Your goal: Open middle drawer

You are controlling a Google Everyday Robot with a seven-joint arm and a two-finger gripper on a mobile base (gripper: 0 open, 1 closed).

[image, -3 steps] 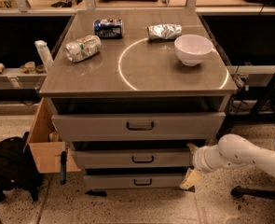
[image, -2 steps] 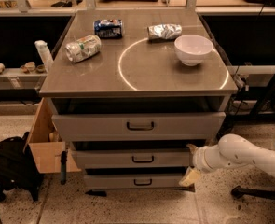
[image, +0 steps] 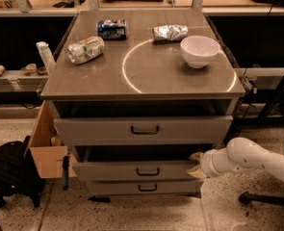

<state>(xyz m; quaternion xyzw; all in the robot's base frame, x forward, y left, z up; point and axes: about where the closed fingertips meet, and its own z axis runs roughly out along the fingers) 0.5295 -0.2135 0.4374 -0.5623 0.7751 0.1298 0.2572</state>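
Observation:
The middle drawer [image: 108, 171] is the medium-height grey front with a small dark loop handle [image: 148, 171], between the taller top drawer [image: 93, 129] and the slim bottom drawer [image: 112, 187]. It stands pulled out a little, with a dark gap above it. My gripper [image: 196, 165], on a white arm [image: 250, 158] coming from the right, is at the right end of the middle drawer's front, level with its top edge. It is well to the right of the handle.
The cabinet top [image: 146, 81] holds a white bowl [image: 200, 50], a crushed can [image: 85, 49], a blue can [image: 112, 29] and a silver bag [image: 170, 32]. A cardboard box [image: 45, 150] and a black backpack [image: 9, 174] stand at the left. A dark stand's base [image: 266, 198] is at the right.
My gripper has closed partway at the right end of the middle drawer's front; its lower tip no longer hangs down beside the bottom drawer. The middle drawer has moved out a little.

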